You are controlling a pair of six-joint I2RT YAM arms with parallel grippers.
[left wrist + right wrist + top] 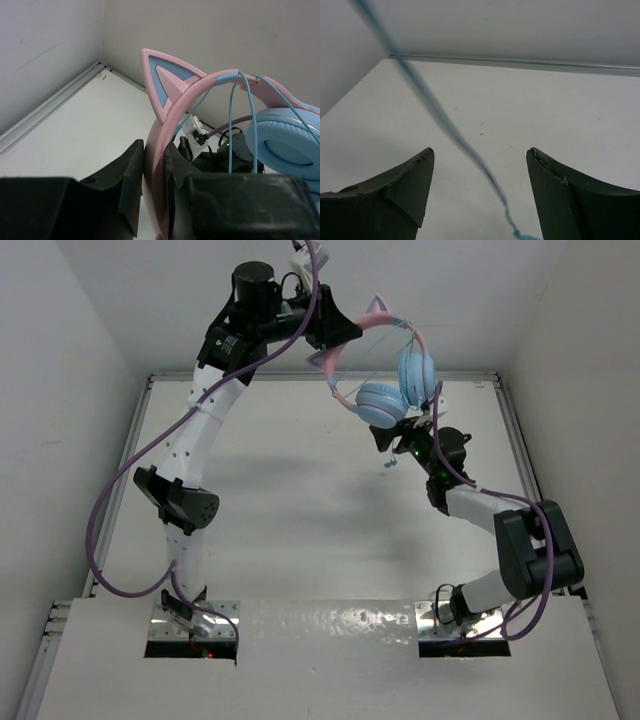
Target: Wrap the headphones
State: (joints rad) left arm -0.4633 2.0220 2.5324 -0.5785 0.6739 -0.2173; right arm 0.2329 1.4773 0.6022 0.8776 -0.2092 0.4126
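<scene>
High over the far end of the bench, the headphones hang in the air, clear of the surface, pinched by the left claw. In the left wrist view its two fingers press on either side of the pink headband, just below a cat ear that points up. In the top view the headband arcs from that claw toward the right, and the two blue cups sit at its lower-right end. The long axis therefore runs from the left claw down toward the right claw, which sits just beneath the cups. The teal cable is looped over the headband. The right claw is spread, and a blurred stretch of the cable slants through the gap between its fingers.
</scene>
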